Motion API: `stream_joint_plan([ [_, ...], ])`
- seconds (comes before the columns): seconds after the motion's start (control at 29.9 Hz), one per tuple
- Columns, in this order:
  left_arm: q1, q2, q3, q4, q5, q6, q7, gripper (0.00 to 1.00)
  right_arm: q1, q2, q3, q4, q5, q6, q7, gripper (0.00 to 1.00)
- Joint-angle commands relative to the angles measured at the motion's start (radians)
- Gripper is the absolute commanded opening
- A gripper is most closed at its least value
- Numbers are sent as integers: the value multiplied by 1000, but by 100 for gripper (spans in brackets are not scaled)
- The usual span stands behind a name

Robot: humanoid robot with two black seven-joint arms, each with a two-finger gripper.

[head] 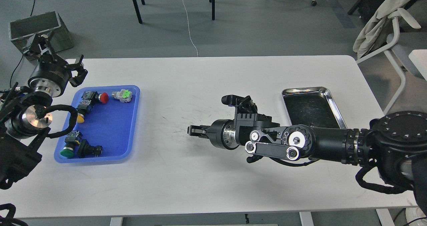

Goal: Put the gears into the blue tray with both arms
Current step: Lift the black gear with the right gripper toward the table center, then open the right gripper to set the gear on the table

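The blue tray looks like smooth moulded plastic with a soft sheen, paler along its rim; the steel tray is mirror-bright metal around a dull, scuffed black liner; the table is matt white, faintly scratched near its middle; both arms are matt black (their joint rings brushed silver metal); the switches in the blue tray show glossy plastic caps, such as the red one; cream cloth hangs over a white chair.
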Motion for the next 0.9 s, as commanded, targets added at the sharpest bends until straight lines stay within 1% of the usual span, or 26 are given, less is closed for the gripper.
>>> stream_joint_plan([
  [0.0, 0, -2, 0, 0, 0, 2, 0, 98, -3, 0, 0, 2, 0, -2, -1, 36],
  [0.1, 0, -2, 0, 0, 0, 2, -3, 98, -5, 0, 2, 3, 0, 0, 1, 48],
  [0.2, 2, -2, 0, 0, 0, 2, -3, 98, -8, 0, 2, 3, 0, 0, -1, 56],
  [0.3, 2, -2, 0, 0, 0, 2, -3, 98, -6, 0, 2, 3, 2, -2, -1, 71],
  [0.37, 2, 0, 0, 0, 0, 2, -3, 98, -5, 0, 3, 0, 2, -5, -1, 85],
  [0.4, 2, 0, 0, 0, 0, 3, -3, 98, -3, 0, 5, -1, 2, -6, 1, 90],
  [0.43, 2, 2, 0, 0, 0, 3, -3, 98, -2, 0, 9, -3, 2, -8, 1, 92],
  [0.53, 2, 3, 0, 0, 0, 6, -2, 98, 3, 0, 70, -16, 2, -8, 1, 93],
  [0.67, 0, 8, 0, -6, 2, 11, -2, 98, 6, 0, 170, -72, 2, -6, -1, 94],
  [0.87, -8, 23, 0, -21, 73, 6, 0, 98, 5, 0, 382, -141, 12, 3, -1, 95],
])
